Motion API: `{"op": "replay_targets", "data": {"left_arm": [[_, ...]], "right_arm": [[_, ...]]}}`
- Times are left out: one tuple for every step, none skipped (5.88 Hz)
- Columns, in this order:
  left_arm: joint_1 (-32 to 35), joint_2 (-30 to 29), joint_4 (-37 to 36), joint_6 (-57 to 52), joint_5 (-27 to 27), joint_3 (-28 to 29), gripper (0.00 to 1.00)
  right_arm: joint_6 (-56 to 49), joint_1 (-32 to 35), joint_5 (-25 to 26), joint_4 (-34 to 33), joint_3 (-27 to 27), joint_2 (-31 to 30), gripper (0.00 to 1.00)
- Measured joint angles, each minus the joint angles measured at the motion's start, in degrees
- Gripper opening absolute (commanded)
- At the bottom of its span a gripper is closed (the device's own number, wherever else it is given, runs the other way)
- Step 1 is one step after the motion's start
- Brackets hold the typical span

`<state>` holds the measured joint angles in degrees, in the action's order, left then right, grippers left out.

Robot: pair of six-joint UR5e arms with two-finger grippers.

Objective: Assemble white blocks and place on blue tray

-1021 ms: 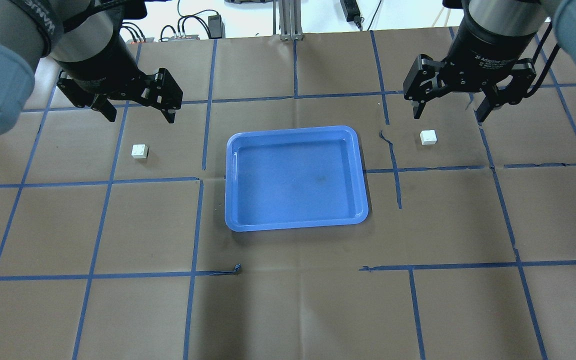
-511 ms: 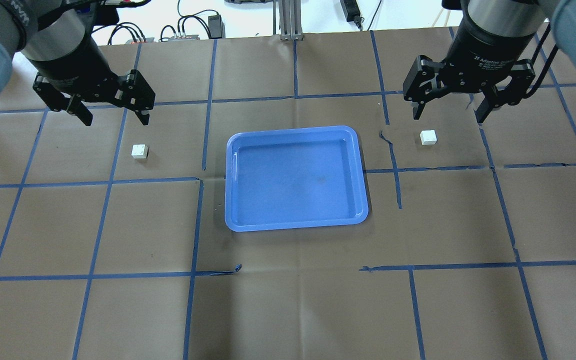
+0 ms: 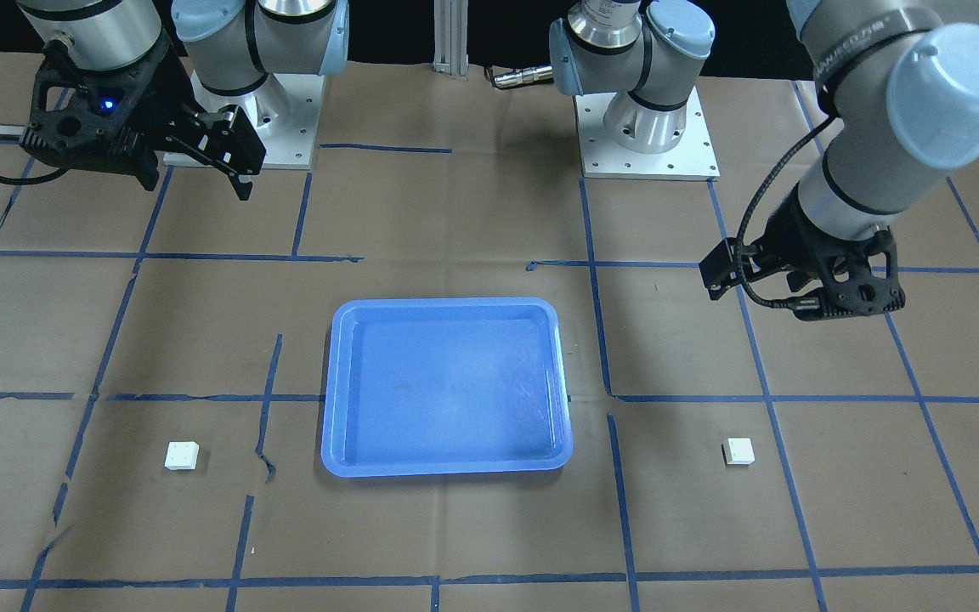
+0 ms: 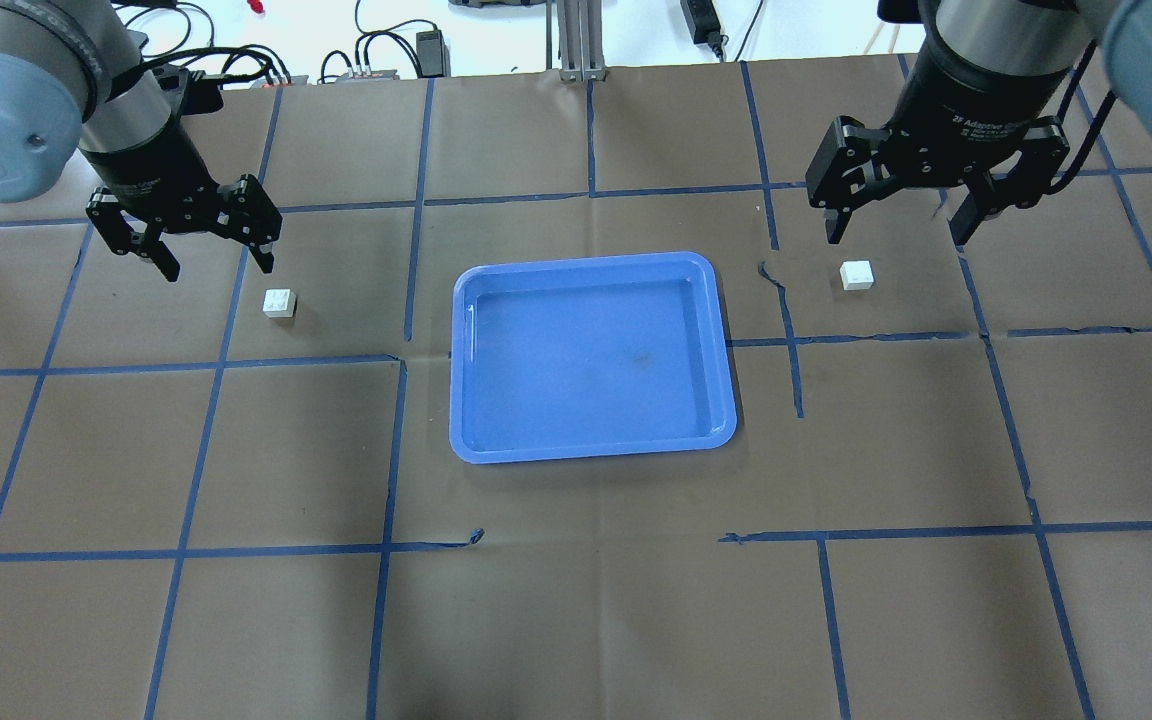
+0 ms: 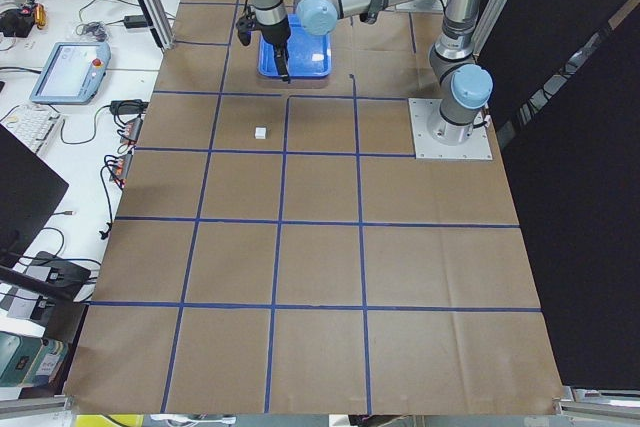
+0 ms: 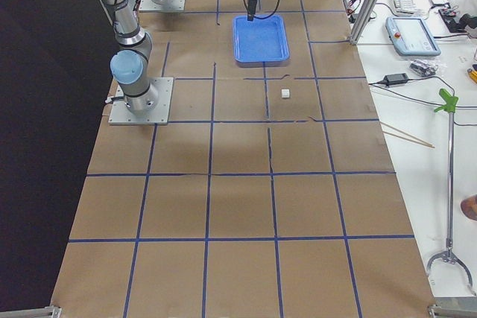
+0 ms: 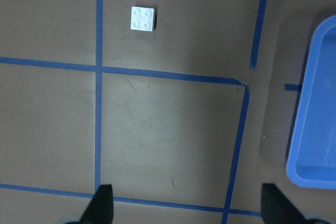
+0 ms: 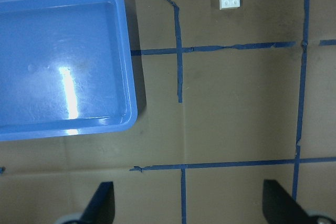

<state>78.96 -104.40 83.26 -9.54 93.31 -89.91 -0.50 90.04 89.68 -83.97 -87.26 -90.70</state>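
Blue tray [image 4: 591, 452]: being kept flat on the paper-covered table [image 4: 576, 620], rim up.
Left white block [image 4: 279, 302]: being left on the paper off the tray's robot-left side, well apart from it and level with the tray's far rim. Studs up, nothing touching it.
Right white block [image 4: 857, 275]: being left on the paper off the tray's robot-right side, well apart from it and near far-rim level. Studs up, nothing touching it.
Left gripper [image 4: 219, 270]: being held above the paper on the tray's robot-left side, near the left block and clear of it. Fingers spread wide, nothing gripped.
Right gripper [image 4: 896, 238]: being held above the paper on the tray's robot-right side, near the right block and clear of it. Fingers spread wide, nothing gripped.
Assembly: blocks not being joined yet, with the tray lying between them.
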Motion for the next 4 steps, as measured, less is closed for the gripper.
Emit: {"op": "replay_targets", "data": {"left_arm": [[-0.7,-3.9,-5.0,-4.8,-0.1,-0.1,0.99],[-1.1,-7.5,-10.4,-6.6,-0.3,-0.8,0.99],[-1.3,-10.7,-16.8,-7.1,-0.2,-2.5,0.96],[-1.7,-13.2,-22.2,-7.4,-0.2,-4.0,0.94]], "right_arm": [[-8.1,-0.5,0.0,-0.1,0.1,0.0,1.0],[-18.1,-1.1,0.1,-0.2,0.1,0.0,1.0],[-31.9,-2.3,0.2,-0.5,0.1,0.0,1.0],[-46.7,-4.6,0.2,-0.7,0.1,0.1,1.0]]}}
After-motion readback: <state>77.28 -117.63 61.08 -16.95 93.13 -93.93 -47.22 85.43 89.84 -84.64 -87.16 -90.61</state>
